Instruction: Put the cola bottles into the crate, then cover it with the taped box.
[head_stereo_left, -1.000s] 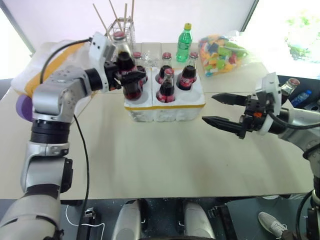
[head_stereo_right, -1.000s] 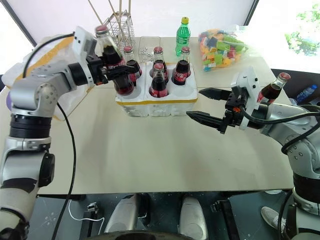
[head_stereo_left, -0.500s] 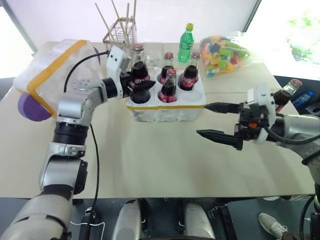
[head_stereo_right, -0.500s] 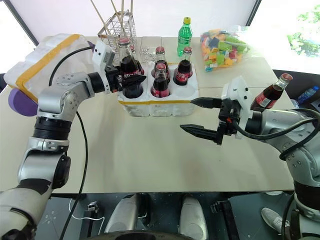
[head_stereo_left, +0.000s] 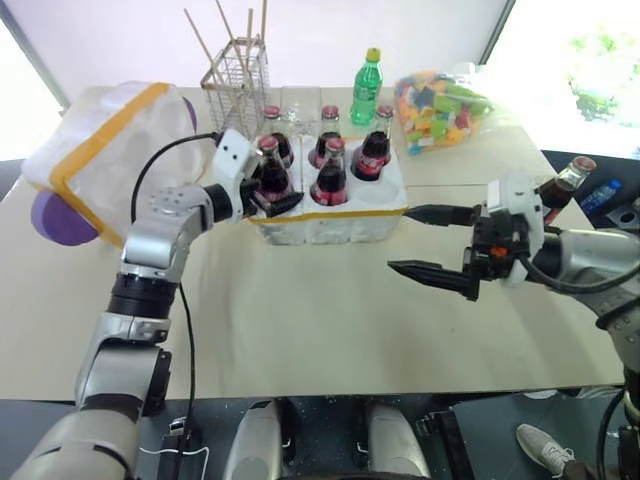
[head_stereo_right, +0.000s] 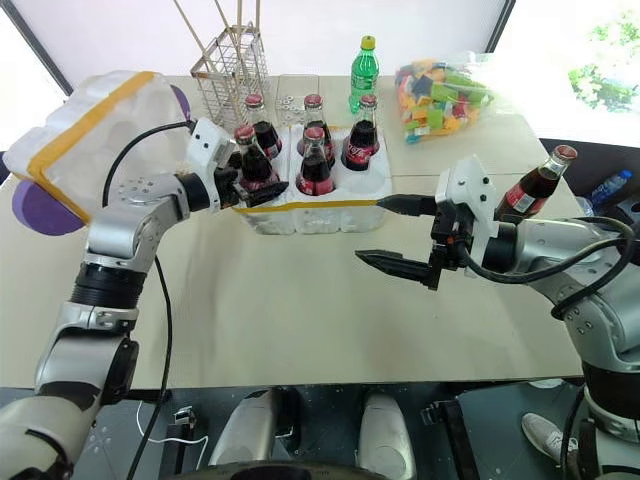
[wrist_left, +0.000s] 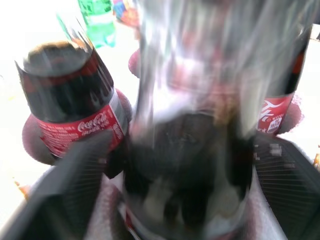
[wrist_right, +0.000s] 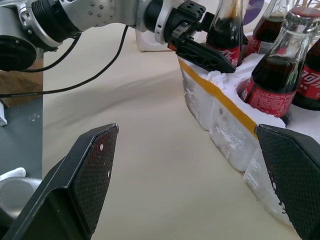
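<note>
The crate (head_stereo_left: 345, 215), a low white foam tray with a yellow tape band, sits mid-table and holds several cola bottles (head_stereo_left: 331, 170). One cola bottle (head_stereo_left: 267, 168) stands in its front left hole. My left gripper (head_stereo_left: 270, 188) is open around that bottle, a finger (wrist_left: 75, 180) on each side with a gap showing. To the right of the crate my right gripper (head_stereo_left: 405, 240) hovers open over bare table, holding nothing. Another cola bottle (head_stereo_left: 565, 180) leans behind my right forearm. The taped box (head_stereo_left: 100, 140), with a purple disc (head_stereo_left: 50, 215), rests at the table's left.
At the back stand a wire rack with sticks (head_stereo_left: 235, 70), a green bottle with a yellow cap (head_stereo_left: 368, 75) and a bag of colourful pieces (head_stereo_left: 440, 100). A blue bottle (head_stereo_left: 600, 195) lies off the table's right edge. Bare tabletop (head_stereo_left: 320, 310) stretches in front of the crate.
My left gripper came down with the cola bottle, set it into the crate's front left hole, and its fingers spread apart. The right gripper has hardly moved.
</note>
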